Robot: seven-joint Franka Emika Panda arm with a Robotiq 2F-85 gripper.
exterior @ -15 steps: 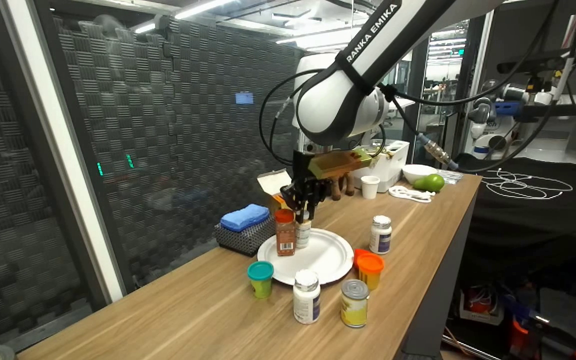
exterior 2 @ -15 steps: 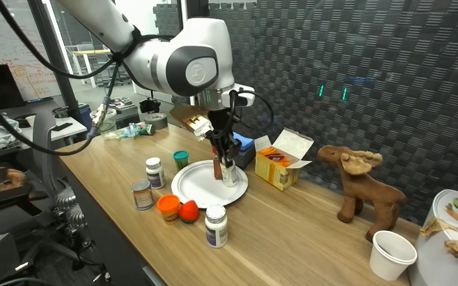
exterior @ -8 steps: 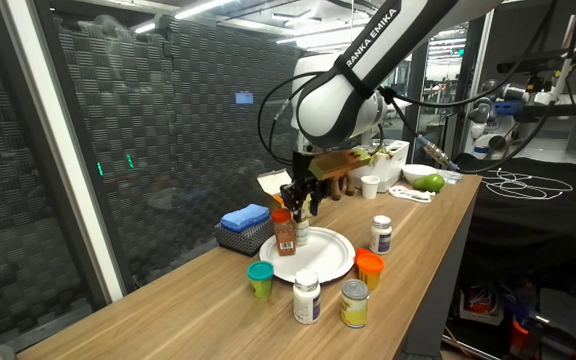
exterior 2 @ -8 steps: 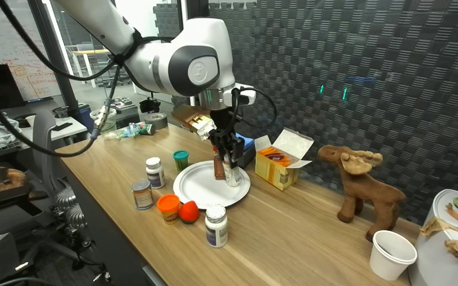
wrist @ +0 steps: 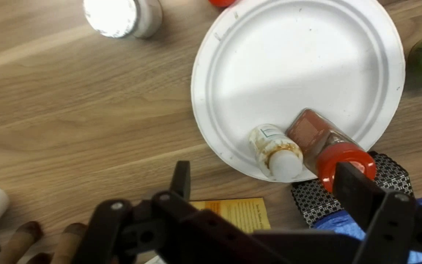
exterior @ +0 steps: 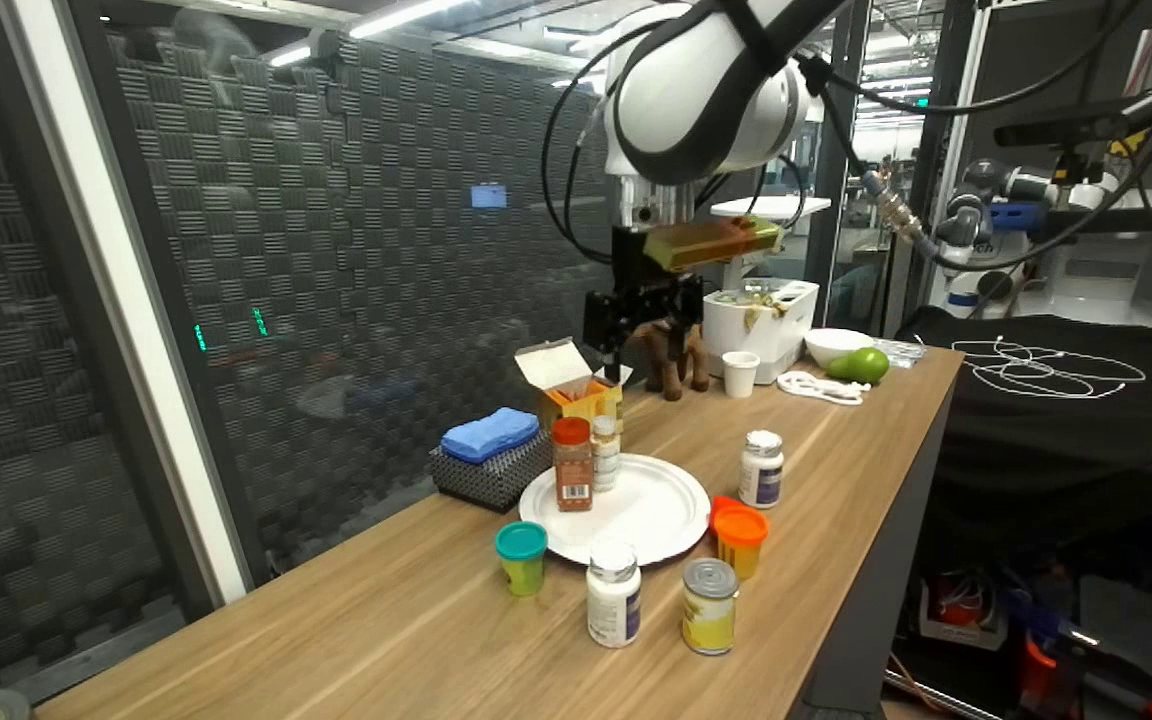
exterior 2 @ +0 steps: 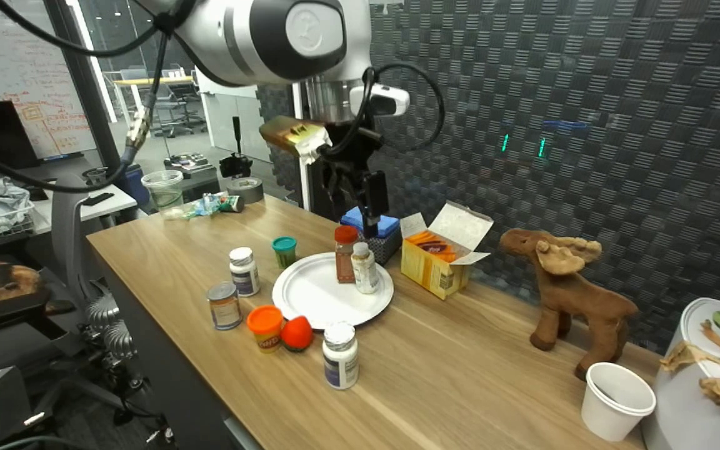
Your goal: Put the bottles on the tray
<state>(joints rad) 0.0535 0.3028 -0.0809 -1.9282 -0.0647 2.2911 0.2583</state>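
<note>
A table [exterior: 366,640] of streaked brown wood grain is backed by dark grey foam panels [exterior: 416,200] moulded into a basket-weave of ridges. On it is laid a plain white round plate [wrist: 288,58], its centre smooth, its rim ringed by shallow grooves. Near the plate's edge, upright and close together, are borne a square-sided reddish-brown bottle [exterior: 573,472] with clear shoulders and a red cap, and a slim cream-coloured bottle [wrist: 275,146] with a rounded white cap, its neck stained by brown smears. Around the plate, on the wood itself, are stood a smooth white bottle [exterior: 614,600] with a purple-blue label, a second white bottle [exterior: 762,472] marked alike, a green tub [exterior: 523,565] with a teal lid, a yellow tub [exterior: 741,550] with an orange lid and a cylindrical metal can [exterior: 710,612] with a yellow band. The black, angular pincer [wrist: 262,174] is held higher than the bottles on the plate, clear of both; its fingers are spread wide, and nothing is gripped. Alongside are placed a yellow cardboard box [exterior 2: 432,272] with raised flaps and a black-and-white patterned box [exterior: 486,487] topped by a folded blue cloth [exterior: 489,435].
</note>
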